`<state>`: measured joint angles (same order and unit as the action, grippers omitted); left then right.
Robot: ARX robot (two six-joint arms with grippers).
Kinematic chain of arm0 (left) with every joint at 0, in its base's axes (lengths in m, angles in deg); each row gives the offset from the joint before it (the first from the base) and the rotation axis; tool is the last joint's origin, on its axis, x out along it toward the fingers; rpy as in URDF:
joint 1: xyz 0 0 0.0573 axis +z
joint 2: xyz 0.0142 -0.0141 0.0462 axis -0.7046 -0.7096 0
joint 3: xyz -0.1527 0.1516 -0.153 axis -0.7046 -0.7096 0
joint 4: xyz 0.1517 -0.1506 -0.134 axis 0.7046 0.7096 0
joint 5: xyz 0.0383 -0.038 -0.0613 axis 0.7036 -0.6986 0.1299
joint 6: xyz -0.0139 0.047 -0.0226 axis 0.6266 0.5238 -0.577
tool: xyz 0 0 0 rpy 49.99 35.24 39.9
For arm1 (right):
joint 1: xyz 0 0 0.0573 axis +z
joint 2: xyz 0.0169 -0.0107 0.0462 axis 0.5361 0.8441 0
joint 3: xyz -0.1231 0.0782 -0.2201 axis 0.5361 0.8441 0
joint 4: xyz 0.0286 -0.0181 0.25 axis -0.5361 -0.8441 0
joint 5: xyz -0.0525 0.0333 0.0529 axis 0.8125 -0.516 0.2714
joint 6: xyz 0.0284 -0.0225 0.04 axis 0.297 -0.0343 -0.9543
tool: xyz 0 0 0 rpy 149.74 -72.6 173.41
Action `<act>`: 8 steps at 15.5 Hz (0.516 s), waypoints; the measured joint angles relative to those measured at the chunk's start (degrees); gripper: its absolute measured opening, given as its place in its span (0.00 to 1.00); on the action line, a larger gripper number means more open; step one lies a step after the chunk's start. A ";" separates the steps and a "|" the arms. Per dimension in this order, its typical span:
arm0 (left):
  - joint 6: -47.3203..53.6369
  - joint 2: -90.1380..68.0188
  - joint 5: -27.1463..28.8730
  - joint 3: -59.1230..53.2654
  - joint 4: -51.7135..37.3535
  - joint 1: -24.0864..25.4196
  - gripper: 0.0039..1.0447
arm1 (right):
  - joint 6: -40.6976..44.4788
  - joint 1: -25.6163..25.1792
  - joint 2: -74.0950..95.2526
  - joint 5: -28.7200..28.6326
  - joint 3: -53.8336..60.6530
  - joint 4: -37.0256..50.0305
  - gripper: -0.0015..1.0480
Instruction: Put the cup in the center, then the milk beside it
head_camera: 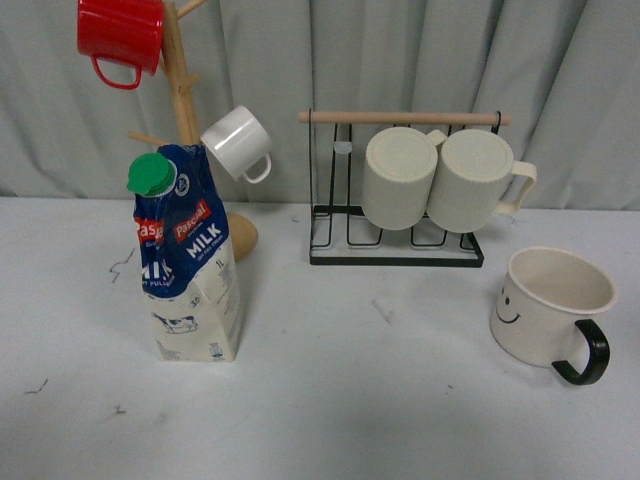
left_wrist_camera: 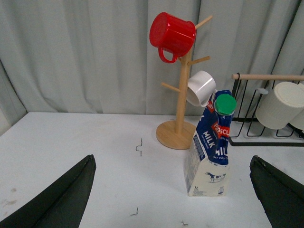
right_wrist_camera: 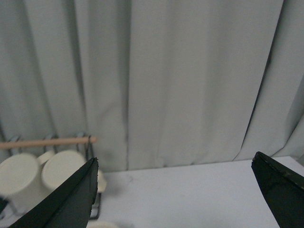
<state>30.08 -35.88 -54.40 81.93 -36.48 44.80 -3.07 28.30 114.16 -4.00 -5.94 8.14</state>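
Note:
The cup (head_camera: 550, 305), a wide cream mug with a black handle and a smiley face, stands upright on the table at the right in the front view. The milk (head_camera: 187, 255), a blue-and-white carton with a green cap, stands upright at the left; it also shows in the left wrist view (left_wrist_camera: 211, 149). My left gripper (left_wrist_camera: 173, 190) is open and empty, well short of the carton. My right gripper (right_wrist_camera: 173, 190) is open and empty, facing the curtain; a sliver of cream rim (right_wrist_camera: 102, 224) at the frame edge may be the cup. Neither arm shows in the front view.
A wooden mug tree (head_camera: 190, 110) with a red mug (head_camera: 120, 35) and a small white cup (head_camera: 238, 143) stands behind the milk. A black wire rack (head_camera: 400, 235) holds two ribbed cream mugs (head_camera: 400, 178) at the back. A grey curtain (head_camera: 400, 60) hangs behind the white table (head_camera: 380, 400).

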 joint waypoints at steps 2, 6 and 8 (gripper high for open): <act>0.00 0.00 0.00 0.00 0.00 0.00 0.94 | -1.97 0.07 17.77 3.41 -12.15 -0.07 0.94; 0.00 0.00 0.00 0.00 0.02 0.00 0.94 | -8.68 4.46 40.13 4.00 -25.99 -16.87 0.94; 0.00 0.00 0.00 0.00 0.02 0.00 0.94 | -10.45 5.64 45.18 3.82 -29.79 -22.01 0.94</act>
<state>30.08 -35.88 -54.40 81.93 -36.46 44.80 -13.52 33.94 159.34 -0.17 -35.73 -13.87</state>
